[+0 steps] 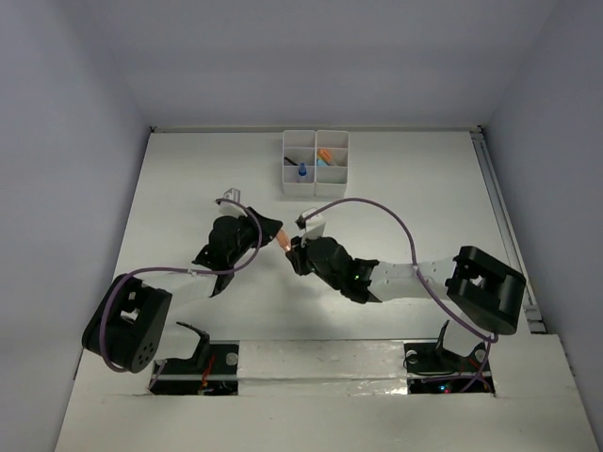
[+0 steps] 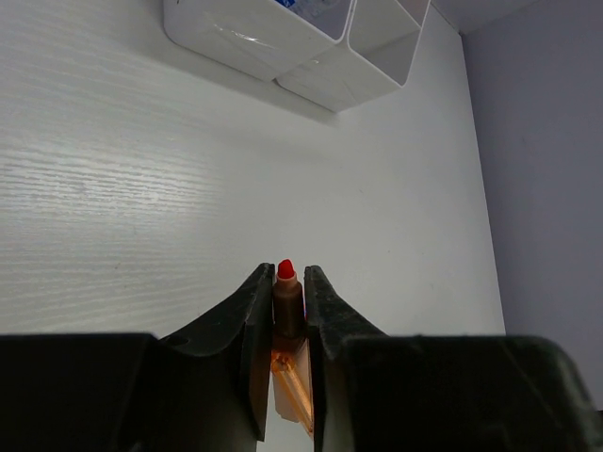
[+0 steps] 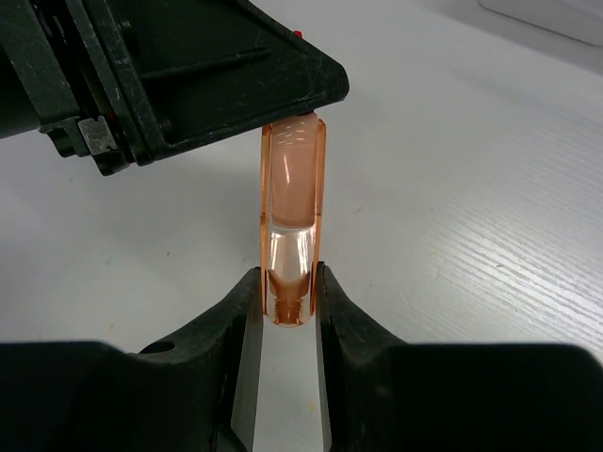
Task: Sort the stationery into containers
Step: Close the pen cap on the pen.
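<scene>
Left jaws clamped on the marker [image 3: 292,188] near its tip, right jaws on its tail. Looks light, stiff, slick; I'd grip the barrel.

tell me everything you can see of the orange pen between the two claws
The orange pen has a translucent orange plastic barrel, a dark brown collar and a red tip. It bridges the two arms: the left claw is shut on the tip end, and the right claw is shut on the other end.
</scene>
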You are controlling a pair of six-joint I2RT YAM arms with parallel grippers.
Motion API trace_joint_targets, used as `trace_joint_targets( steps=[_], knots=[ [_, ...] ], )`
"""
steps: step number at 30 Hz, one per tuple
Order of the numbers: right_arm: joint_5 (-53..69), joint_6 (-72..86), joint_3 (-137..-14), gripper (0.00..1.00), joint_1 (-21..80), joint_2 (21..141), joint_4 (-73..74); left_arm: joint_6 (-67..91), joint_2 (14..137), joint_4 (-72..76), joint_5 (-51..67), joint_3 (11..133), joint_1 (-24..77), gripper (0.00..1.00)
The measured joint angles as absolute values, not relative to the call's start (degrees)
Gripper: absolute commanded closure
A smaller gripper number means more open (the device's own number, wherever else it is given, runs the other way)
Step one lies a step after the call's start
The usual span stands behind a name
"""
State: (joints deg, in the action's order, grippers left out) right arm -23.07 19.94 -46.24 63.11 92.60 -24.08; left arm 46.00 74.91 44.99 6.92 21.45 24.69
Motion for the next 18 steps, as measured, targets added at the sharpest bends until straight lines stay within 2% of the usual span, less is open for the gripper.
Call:
trace_joint_targets(
  steps=[9,12,13,16,18],
  knots=[
    [-17.93,23.59,-46.39,1.00,63.09,87.29,-15.68,38.61,70.43,37.69,6.07,22.68,27.09,1.00],
    [-16.62,24.51,-48.47,1.00,62.85,84.25,-9.54,36.51,67.59,35.51,6.66,23.29,27.70,0.85],
    [-15.97,24.67,-49.52,1.00,62.70,83.44,-7.20,35.77,66.35,34.89,6.92,23.40,27.90,0.72],
    [-12.21,24.73,-51.62,1.00,62.33,80.38,0.27,32.53,63.18,33.93,3.77,23.73,27.05,0.55],
    [-9.80,24.64,-52.34,1.00,62.04,78.70,4.38,30.98,61.21,33.36,2.70,23.92,26.15,0.50]
  ],
)
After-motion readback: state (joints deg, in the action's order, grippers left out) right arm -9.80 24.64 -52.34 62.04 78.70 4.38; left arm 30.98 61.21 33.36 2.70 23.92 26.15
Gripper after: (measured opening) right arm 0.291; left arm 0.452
